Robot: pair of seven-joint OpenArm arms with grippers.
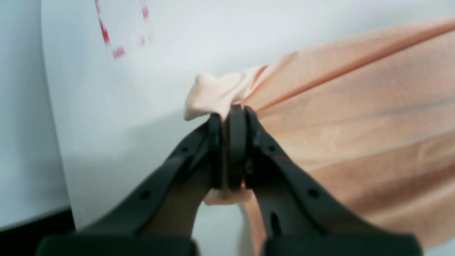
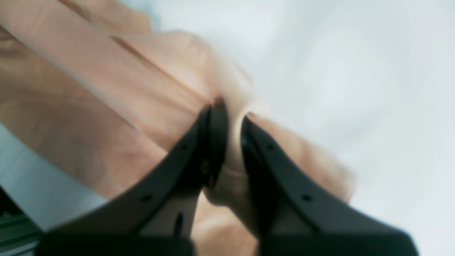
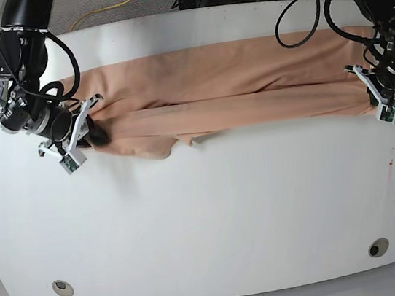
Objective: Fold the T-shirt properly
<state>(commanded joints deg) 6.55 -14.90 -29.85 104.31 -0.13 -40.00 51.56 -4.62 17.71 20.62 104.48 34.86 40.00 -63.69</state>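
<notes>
Peach-pink cotton — the T-shirt (image 3: 226,89) is lying stretched along the 9-to-3 axis of the white surface (image 3: 208,220). The right pincer (image 3: 86,128) is clenching its 9 o'clock end, the left pincer (image 3: 373,96) its 3 o'clock end — both equally placed.

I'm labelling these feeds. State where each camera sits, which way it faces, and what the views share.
Left wrist: behind the left gripper, facing along its fingers at the shirt on the table.
Right wrist: behind the right gripper, facing its pinched shirt fold.
Base: overhead, looking down; both arms, whole shirt.
Shared: the shirt appears in all three; the red marks appear in left wrist and base.
</notes>
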